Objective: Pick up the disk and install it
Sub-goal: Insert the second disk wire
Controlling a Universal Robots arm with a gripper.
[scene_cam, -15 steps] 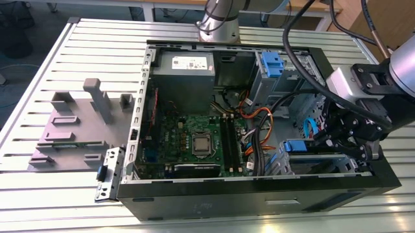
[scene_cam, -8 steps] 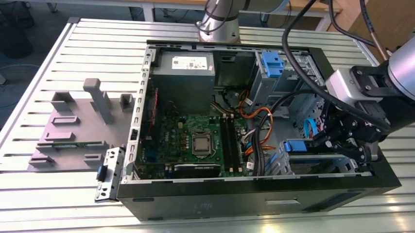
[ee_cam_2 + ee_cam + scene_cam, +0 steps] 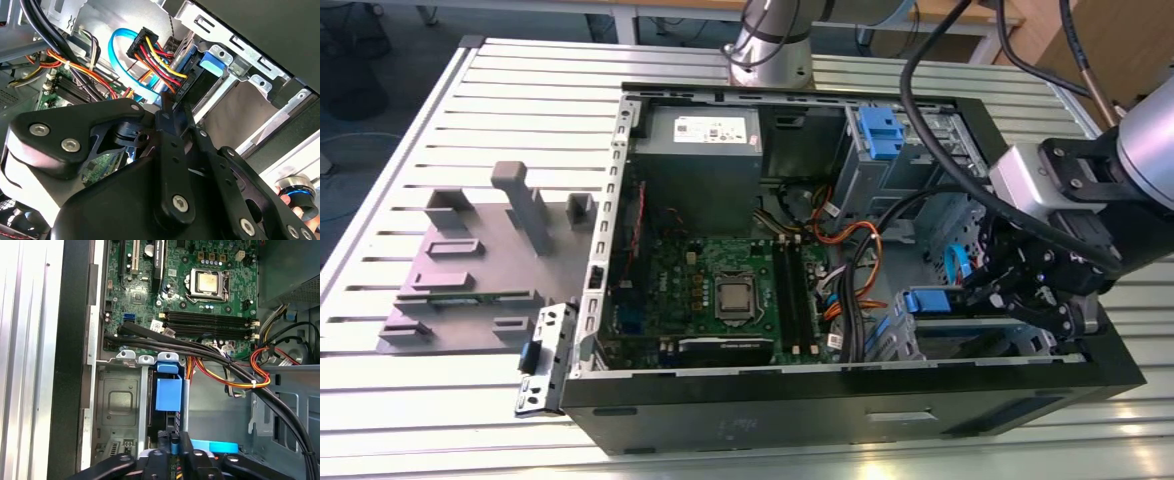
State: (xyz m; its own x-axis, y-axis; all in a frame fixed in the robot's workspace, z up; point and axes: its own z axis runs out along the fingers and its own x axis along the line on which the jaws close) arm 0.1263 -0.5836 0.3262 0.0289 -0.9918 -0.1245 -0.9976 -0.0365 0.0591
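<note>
Exterior view puts our gripper (image 3: 1027, 295) down inside the open computer case (image 3: 720, 425), at the drive cage (image 3: 921, 340) in the corner where the case's front edge meets its side on the exterior view's right. The disk (image 3: 937, 302) sits on edge in that cage, just beside the gripper on the motherboard (image 3: 720, 290) side, its blue carrier end facing the motherboard.

In the first wrist view the disk's blue tab (image 3: 168, 392) stands directly ahead of the gripper (image 3: 172, 452), slotted between the cage's grey metal walls, with the disk's long axis lying level across the cage, square to the gripper's downward approach. We see little of the silver body; mainly the blue plastic frame shows.

The jaws are clamped. In the second wrist view, red, yellow and black power leads (image 3: 155, 55) and a light-blue data cable (image 3: 120, 55) crowd the space just beyond the gripper (image 3: 170, 112).
</note>
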